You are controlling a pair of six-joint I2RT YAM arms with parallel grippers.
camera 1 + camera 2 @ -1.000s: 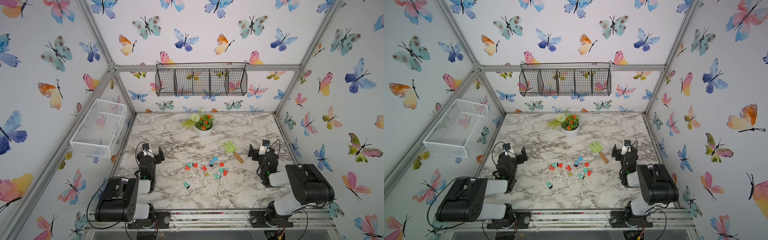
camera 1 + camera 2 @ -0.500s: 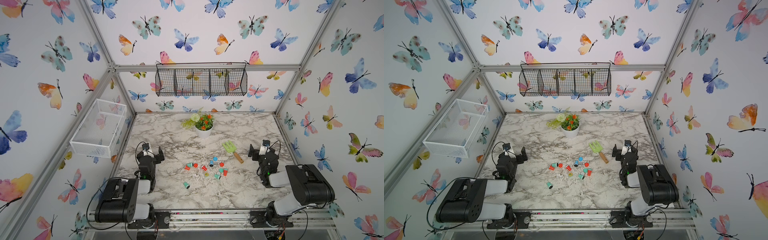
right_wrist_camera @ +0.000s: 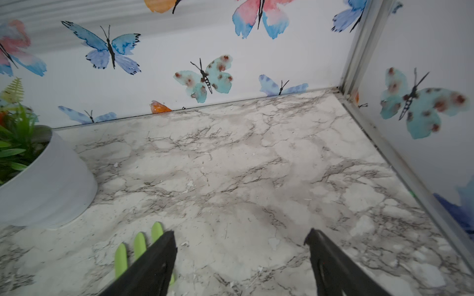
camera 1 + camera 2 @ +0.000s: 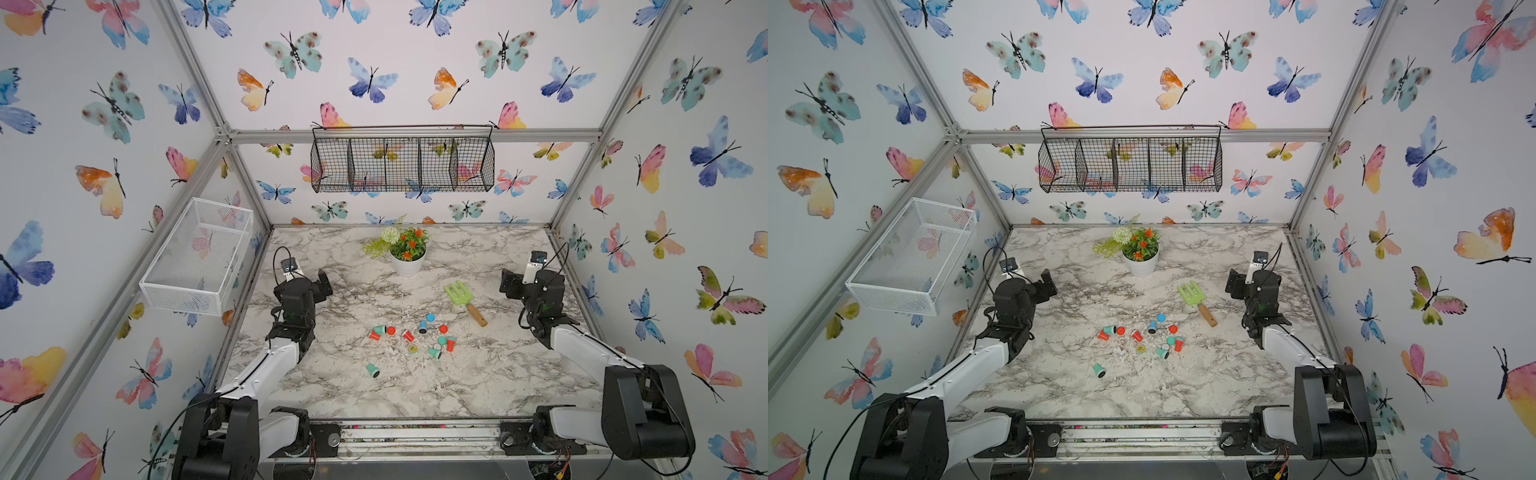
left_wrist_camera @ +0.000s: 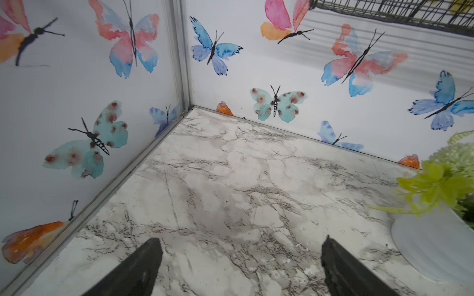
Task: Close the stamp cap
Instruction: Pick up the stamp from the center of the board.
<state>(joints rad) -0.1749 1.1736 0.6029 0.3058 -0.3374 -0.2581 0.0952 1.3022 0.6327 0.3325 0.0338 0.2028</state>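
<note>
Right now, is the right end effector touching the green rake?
Apart. Both top views show bare tabletop between the right end effector and the green rake; in the right wrist view they merely overlap.

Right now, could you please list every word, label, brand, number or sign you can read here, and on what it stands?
No text can be read anywhere.
The stamps are too small to show any marking.
The flower pot, green rake, wire basket and butterfly wallpaper bear no words.

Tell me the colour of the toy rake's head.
The rake has a light green head, best seen in a top view.
</note>
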